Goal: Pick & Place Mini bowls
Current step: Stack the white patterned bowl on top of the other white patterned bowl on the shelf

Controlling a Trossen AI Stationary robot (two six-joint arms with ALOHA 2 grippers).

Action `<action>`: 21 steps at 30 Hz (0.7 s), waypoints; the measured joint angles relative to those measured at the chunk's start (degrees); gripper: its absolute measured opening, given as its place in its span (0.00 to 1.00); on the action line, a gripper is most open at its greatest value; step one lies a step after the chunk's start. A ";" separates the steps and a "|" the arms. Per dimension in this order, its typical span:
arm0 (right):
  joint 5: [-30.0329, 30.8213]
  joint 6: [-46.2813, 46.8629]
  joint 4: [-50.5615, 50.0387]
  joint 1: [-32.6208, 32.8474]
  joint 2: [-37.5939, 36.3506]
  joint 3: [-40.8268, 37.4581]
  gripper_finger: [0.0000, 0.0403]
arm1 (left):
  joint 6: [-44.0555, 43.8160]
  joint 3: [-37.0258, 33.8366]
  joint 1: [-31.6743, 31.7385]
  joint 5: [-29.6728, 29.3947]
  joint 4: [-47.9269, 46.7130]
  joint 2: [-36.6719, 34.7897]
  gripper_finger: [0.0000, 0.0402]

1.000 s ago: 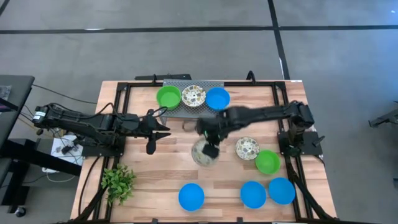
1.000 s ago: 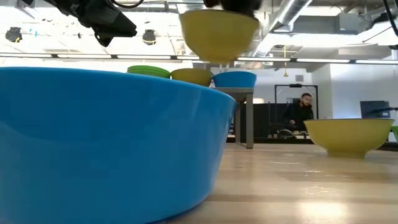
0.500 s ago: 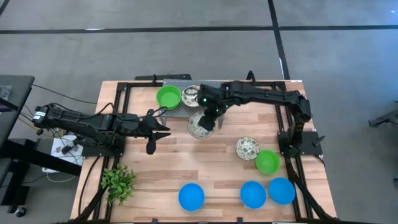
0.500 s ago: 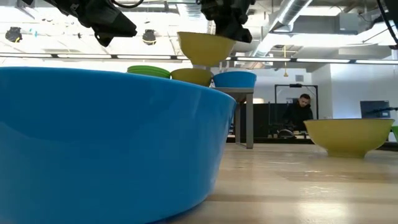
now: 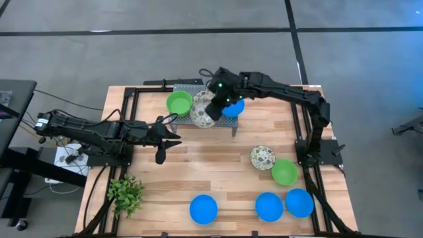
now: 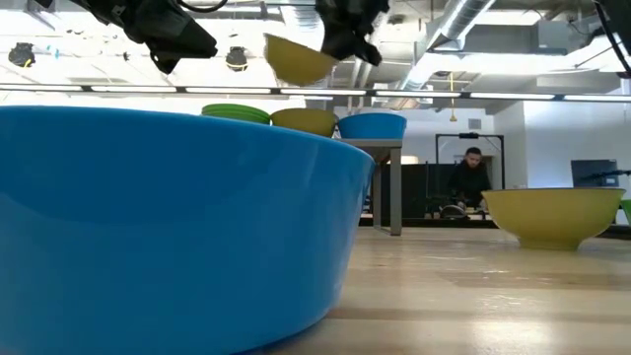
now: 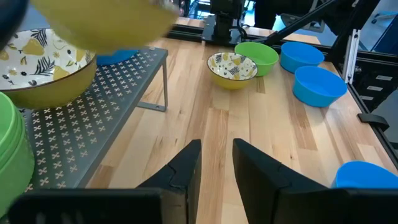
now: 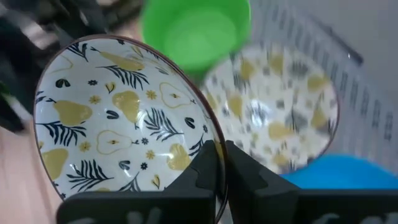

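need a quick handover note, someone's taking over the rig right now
Right gripper: shut on the rim of a patterned bowl, carried tilted in the air over the rack at the table's far edge.
Left gripper: waiting above the table's left side, holding nothing.
On the rack: a green bowl, a second patterned bowl, a blue bowl.
On the table: a patterned bowl beside a green one, and three blue bowls along the near edge.
Left: set the carried bowl down, then deal with the five on the table.
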 joint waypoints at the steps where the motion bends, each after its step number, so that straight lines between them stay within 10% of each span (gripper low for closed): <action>1: 0.13 0.00 -0.04 -0.28 0.00 0.82 0.01 | 0.00 0.00 0.00 0.00 0.01 0.00 0.22; 21: 1.84 6.68 -2.53 -5.85 2.63 2.00 0.01 | 0.00 -1.46 0.00 0.04 1.57 0.00 0.22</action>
